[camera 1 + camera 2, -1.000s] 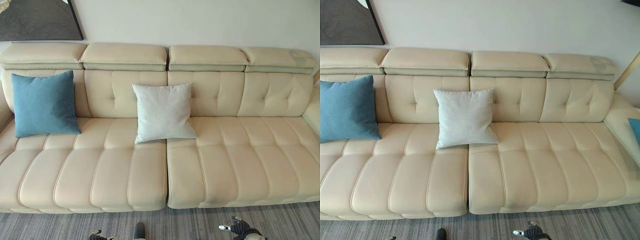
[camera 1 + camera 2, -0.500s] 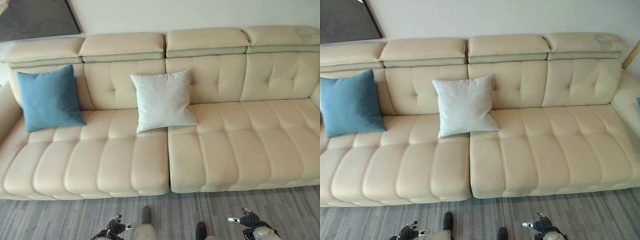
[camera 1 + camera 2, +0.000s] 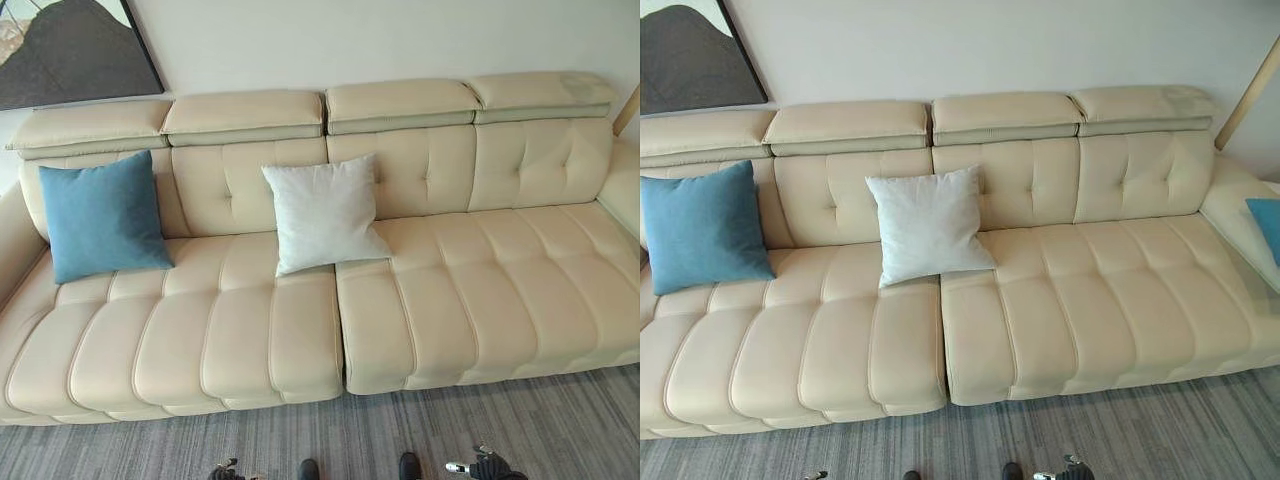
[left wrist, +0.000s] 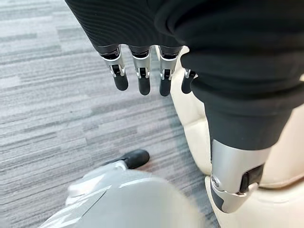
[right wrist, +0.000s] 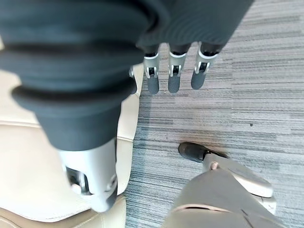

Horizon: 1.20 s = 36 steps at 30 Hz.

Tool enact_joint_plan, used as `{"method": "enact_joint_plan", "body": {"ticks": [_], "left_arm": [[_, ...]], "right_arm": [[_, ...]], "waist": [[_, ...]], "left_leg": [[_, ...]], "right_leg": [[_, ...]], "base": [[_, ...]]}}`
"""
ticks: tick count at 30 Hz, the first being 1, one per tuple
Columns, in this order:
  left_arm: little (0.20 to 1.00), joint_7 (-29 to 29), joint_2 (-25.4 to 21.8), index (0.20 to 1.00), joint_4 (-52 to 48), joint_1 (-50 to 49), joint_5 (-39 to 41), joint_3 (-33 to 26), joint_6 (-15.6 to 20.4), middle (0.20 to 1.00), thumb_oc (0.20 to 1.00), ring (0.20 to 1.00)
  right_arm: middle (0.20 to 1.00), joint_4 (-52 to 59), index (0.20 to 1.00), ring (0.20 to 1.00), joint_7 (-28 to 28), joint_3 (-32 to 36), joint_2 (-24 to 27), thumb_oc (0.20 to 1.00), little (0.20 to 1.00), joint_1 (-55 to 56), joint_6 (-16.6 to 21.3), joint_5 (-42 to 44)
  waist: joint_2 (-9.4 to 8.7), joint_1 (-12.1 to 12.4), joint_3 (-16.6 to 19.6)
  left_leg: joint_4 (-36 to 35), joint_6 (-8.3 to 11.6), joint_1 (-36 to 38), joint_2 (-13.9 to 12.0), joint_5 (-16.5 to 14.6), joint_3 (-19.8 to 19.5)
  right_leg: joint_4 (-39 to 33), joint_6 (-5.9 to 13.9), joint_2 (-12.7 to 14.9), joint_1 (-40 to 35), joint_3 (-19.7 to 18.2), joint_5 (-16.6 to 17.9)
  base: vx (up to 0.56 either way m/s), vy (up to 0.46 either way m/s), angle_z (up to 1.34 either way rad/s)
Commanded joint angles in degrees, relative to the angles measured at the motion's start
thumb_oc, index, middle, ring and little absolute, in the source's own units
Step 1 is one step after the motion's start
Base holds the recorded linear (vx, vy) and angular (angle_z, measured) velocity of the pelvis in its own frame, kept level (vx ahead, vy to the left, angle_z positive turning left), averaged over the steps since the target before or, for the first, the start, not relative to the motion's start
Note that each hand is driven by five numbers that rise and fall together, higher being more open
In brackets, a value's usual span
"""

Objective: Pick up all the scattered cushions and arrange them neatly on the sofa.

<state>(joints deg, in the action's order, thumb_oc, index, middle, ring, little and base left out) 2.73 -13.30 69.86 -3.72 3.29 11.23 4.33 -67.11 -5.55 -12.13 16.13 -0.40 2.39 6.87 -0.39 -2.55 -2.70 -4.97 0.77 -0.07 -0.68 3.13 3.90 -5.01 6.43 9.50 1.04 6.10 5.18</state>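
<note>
A blue cushion (image 3: 103,215) leans upright against the backrest at the left end of the cream sofa (image 3: 480,300). A white cushion (image 3: 323,213) leans on the backrest near the sofa's middle seam. The corner of another blue cushion (image 3: 1265,222) lies on the sofa's right armrest, at the view's edge. My left hand (image 4: 140,76) hangs low over the carpet in front of the sofa, fingers straight and empty. My right hand (image 5: 173,76) hangs the same way by the sofa's front edge, holding nothing. Both hands show at the bottom of the eye views, left hand (image 3: 225,470) and right hand (image 3: 487,466).
A dark framed picture (image 3: 70,50) hangs on the wall above the sofa's left end. A wooden pole (image 3: 1250,90) slants at the far right. Grey striped carpet (image 3: 400,430) runs along the sofa's front.
The camera has shifted, so the sofa sits lower in view and more wall and picture show. Both hands sit lower at the bottom edge. The cushions have not moved.
</note>
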Motion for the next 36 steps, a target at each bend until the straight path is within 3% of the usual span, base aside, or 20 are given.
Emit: {"method": "enact_joint_plan", "body": {"ticks": [1, 6, 7, 8, 9, 10, 12, 17, 19, 21, 23, 24, 25, 26, 27, 29, 30, 33, 35, 36], "left_arm": [[1.000, 0.47, -0.87, 1.000, 1.13, 4.26, -2.55, 0.07, 0.33, 1.000, 1.000, 1.000], [1.000, 0.96, -1.71, 1.000, 1.30, 6.48, -2.06, -0.06, 0.39, 1.000, 1.000, 1.000], [1.000, 0.93, -1.91, 1.000, 1.35, 6.92, -1.91, -0.03, 0.36, 1.000, 1.000, 1.000], [1.000, 0.87, -2.12, 1.000, 1.54, 6.71, -2.07, -0.27, 0.16, 1.000, 1.000, 1.000], [1.000, 0.87, -2.11, 1.000, 1.54, 6.70, -2.07, -0.26, 0.16, 1.000, 1.000, 1.000], [1.000, 0.75, -2.38, 1.000, 1.25, 6.41, -2.17, -0.75, -0.17, 1.000, 1.000, 1.000], [1.000, 0.58, -2.68, 1.000, 0.74, 7.28, -2.22, -0.97, -0.16, 1.000, 1.000, 1.000], [1.000, 0.41, -2.30, 1.000, 1.10, 8.00, -3.75, 0.15, -0.09, 1.000, 1.000, 1.000], [1.000, 0.39, -1.74, 1.000, 0.94, 8.95, -4.59, 1.45, 0.18, 1.000, 1.000, 1.000], [1.000, 0.29, -1.53, 1.000, 0.70, 8.98, -4.80, 1.97, 0.21, 1.000, 1.000, 1.000], [1.000, 0.56, -1.03, 1.000, -0.64, 8.60, -3.83, 2.35, 0.36, 1.000, 1.000, 1.000], [1.000, 0.56, -1.01, 1.000, -0.66, 8.60, -3.81, 2.35, 0.35, 1.000, 1.000, 1.000], [1.000, 0.76, -0.65, 1.000, -0.88, 8.33, -3.11, 2.35, 0.40, 1.000, 1.000, 1.000], [1.000, 0.89, -0.48, 1.000, -1.12, 8.11, -2.70, 2.63, 0.51, 1.000, 1.000, 1.000], [1.000, 0.84, 0.08, 1.000, -1.34, 7.39, -1.94, 2.99, 0.71, 1.000, 1.000, 1.000], [1.000, 0.78, 0.43, 1.000, -1.21, 7.08, -1.67, 3.10, 0.82, 1.000, 1.000, 1.000], [1.000, 0.69, 0.87, 1.000, -0.78, 6.63, -0.88, 2.70, 0.84, 1.000, 1.000, 1.000], [1.000, 0.63, 1.25, 1.000, -0.25, 6.47, 0.64, 2.08, 0.95, 1.000, 1.000, 1.000], [1.000, 0.89, 1.53, 1.000, 0.26, 6.63, 2.57, 1.52, 1.25, 1.000, 1.000, 1.000], [1.000, 0.89, 1.64, 1.000, 0.35, 6.87, 3.10, 1.55, 1.30, 1.000, 1.000, 1.000]], "right_arm": [[1.000, -1.03, 1.000, 1.000, -0.46, 2.67, 0.84, 1.000, 1.000, -4.94, 0.84, 2.03], [1.000, -0.94, 1.000, 1.000, -1.30, 4.14, -0.35, 1.000, 1.000, -5.79, 0.74, 3.99], [1.000, -0.72, 1.000, 1.000, -1.37, 4.63, -0.62, 1.000, 1.000, -6.01, 0.73, 4.27], [1.000, -0.66, 1.000, 1.000, -1.63, 4.99, -0.79, 1.000, 1.000, -5.64, 0.70, 4.05], [1.000, -0.64, 1.000, 1.000, -1.64, 5.00, -0.78, 1.000, 1.000, -5.61, 0.69, 4.04], [1.000, -0.86, 1.000, 1.000, -2.25, 5.22, -0.42, 1.000, 1.000, -5.42, 0.28, 3.28], [1.000, -0.91, 1.000, 1.000, -3.04, 6.46, 0.44, 1.000, 1.000, -4.86, -0.14, 3.25], [1.000, -0.84, 1.000, 1.000, -3.03, 7.55, 1.52, 1.000, 1.000, -3.34, -0.07, 3.99], [1.000, -0.82, 1.000, 1.000, -2.85, 8.07, 2.51, 1.000, 1.000, -2.51, 0.41, 5.51], [1.000, -0.73, 1.000, 1.000, -2.90, 7.78, 2.86, 1.000, 1.000, -2.55, 0.49, 5.62], [1.000, 0.06, 1.000, 1.000, -2.85, 6.38, 3.54, 1.000, 1.000, -2.85, 0.52, 4.51], [1.000, 0.08, 1.000, 1.000, -2.85, 6.38, 3.57, 1.000, 1.000, -2.85, 0.50, 4.50], [1.000, 0.46, 1.000, 1.000, -2.73, 5.97, 3.87, 1.000, 1.000, -3.22, 0.50, 4.22], [1.000, 0.58, 1.000, 1.000, -2.63, 5.54, 4.10, 1.000, 1.000, -3.67, 0.38, 4.08], [1.000, 0.41, 1.000, 1.000, -2.40, 4.79, 4.02, 1.000, 1.000, -4.19, 0.41, 3.91], [1.000, 0.24, 1.000, 1.000, -2.34, 4.38, 3.98, 1.000, 1.000, -4.52, 0.44, 3.77], [1.000, -0.17, 1.000, 1.000, -2.40, 3.73, 3.83, 1.000, 1.000, -4.59, 0.64, 3.62], [1.000, -0.57, 1.000, 1.000, -2.56, 3.21, 3.85, 1.000, 1.000, -5.00, 0.89, 3.59], [1.000, -1.13, 1.000, 1.000, -3.18, 2.48, 3.75, 1.000, 1.000, -5.73, 1.12, 3.64], [1.000, -1.44, 1.000, 1.000, -3.40, 2.12, 3.68, 1.000, 1.000, -6.07, 1.21, 3.66]], "waist": [[0.78, 0.38, -2.43], [0.79, -0.59, -5.10], [1.01, -0.32, -6.00], [1.70, 0.13, -6.36], [1.70, 0.15, -6.43], [1.60, 0.61, -6.03], [0.50, -0.12, -4.54], [0.42, -1.52, -3.32], [1.53, -3.83, -3.58], [1.91, -4.24, -3.57], [2.30, -3.61, -4.30], [2.45, -3.68, -4.39], [2.43, -3.21, -4.71], [2.11, -2.50, -5.02], [0.97, -1.04, -5.44], [0.74, -0.14, -5.59], [0.71, 1.60, -6.07], [1.16, 3.17, -6.39], [3.01, 5.37, -6.78], [2.97, 6.06, -7.26]], "left_leg": [[2.16, 1.74, 0.12, -0.91, -4.50, 0.22], [2.37, 0.47, -1.34, -0.87, -4.99, 5.02], [2.69, 0.43, -1.57, -1.57, -5.30, 7.16], [2.61, 1.24, -0.48, -3.24, -6.45, 11.69], [2.60, 1.24, -0.36, -3.23, -6.50, 11.72], [2.67, 1.69, 0.71, -4.59, -6.30, 17.22], [2.25, 2.41, 2.56, -5.66, -6.42, 24.11], [5.02, 3.74, 3.61, -6.84, -7.72, 27.17], [15.46, 6.00, 3.47, -12.40, -8.72, 29.62], [20.40, 7.18, 3.31, -14.92, -6.96, 30.02], [31.29, 7.36, 1.38, -17.25, -2.68, 24.15], [31.68, 7.54, 1.23, -17.58, -2.75, 23.92], [34.26, 7.21, 0.11, -16.38, -2.03, 19.97], [36.27, 6.29, -1.53, -13.97, -2.90, 16.17], [37.47, 3.52, -6.55, -7.40, -5.60, 9.53], [36.79, 2.82, -8.67, -5.07, -6.71, 6.90], [32.85, 1.86, -12.15, -2.53, -7.69, 3.13], [23.30, 1.84, -14.16, -0.58, -5.73, 0.19], [8.59, 3.50, -17.17, -0.67, 2.28, -3.49], [5.04, 3.90, -18.80, -0.78, 2.95, -3.27]], "right_leg": [[3.45, -0.88, -3.99, -0.26, 0.87, -6.99], [9.26, 0.54, -2.28, 5.97, 0.40, -5.97], [11.74, 0.65, -0.60, 7.23, 3.70, -6.03], [14.65, 0.58, 3.50, 6.57, 13.79, -7.70], [14.83, 0.61, 3.54, 6.54, 13.75, -7.83], [14.46, 0.59, 6.71, 5.97, 21.81, -6.78], [10.81, 2.35, 9.33, 5.97, 28.58, -2.66], [6.80, 2.60, 8.31, 4.56, 28.53, -1.96], [7.08, 0.33, 5.84, 3.67, 25.87, -5.13], [6.89, -0.99, 4.19, 2.74, 24.86, -6.59], [5.69, -3.60, 0.57, 0.38, 20.92, -9.38], [5.60, -3.75, 0.30, 0.25, 21.02, -9.48], [5.29, -4.48, -0.67, -0.45, 19.00, -10.17], [5.25, -4.92, -1.09, -0.99, 16.87, -10.61], [5.64, -5.26, -1.16, -1.19, 12.53, -10.60], [5.99, -5.06, -1.39, -1.48, 10.43, -10.94], [5.93, -4.83, -2.12, -2.72, 7.62, -11.71], [5.40, -4.32, -3.28, -4.02, 5.95, -12.27], [4.78, -3.87, -6.37, -6.68, 3.47, -13.86], [4.67, -3.92, -6.82, -8.12, 2.41, -14.86]], "base": [[-0.05, 0.076, -0.12], [-0.15, 0.053, -0.35], [-0.16, 0.017, -1.33], [-0.10, 0.001, -2.01], [-0.05, -0.025, -2.19], [0.00, -0.060, -2.74], [0.13, -0.222, -2.19], [0.16, -0.258, -1.36], [0.26, -0.434, -0.25], [0.21, -0.319, -0.42], [0.33, -0.387, -0.94], [0.28, -0.285, -0.91], [0.20, -0.150, -0.77], [0.34, -0.193, -0.90], [0.24, -0.112, -0.89], [0.27, -0.080, -1.20], [0.30, -0.078, -1.19], [0.34, -0.054, -0.92], [0.51, -0.053, -1.06], [0.60, -0.050, -0.61]]}}
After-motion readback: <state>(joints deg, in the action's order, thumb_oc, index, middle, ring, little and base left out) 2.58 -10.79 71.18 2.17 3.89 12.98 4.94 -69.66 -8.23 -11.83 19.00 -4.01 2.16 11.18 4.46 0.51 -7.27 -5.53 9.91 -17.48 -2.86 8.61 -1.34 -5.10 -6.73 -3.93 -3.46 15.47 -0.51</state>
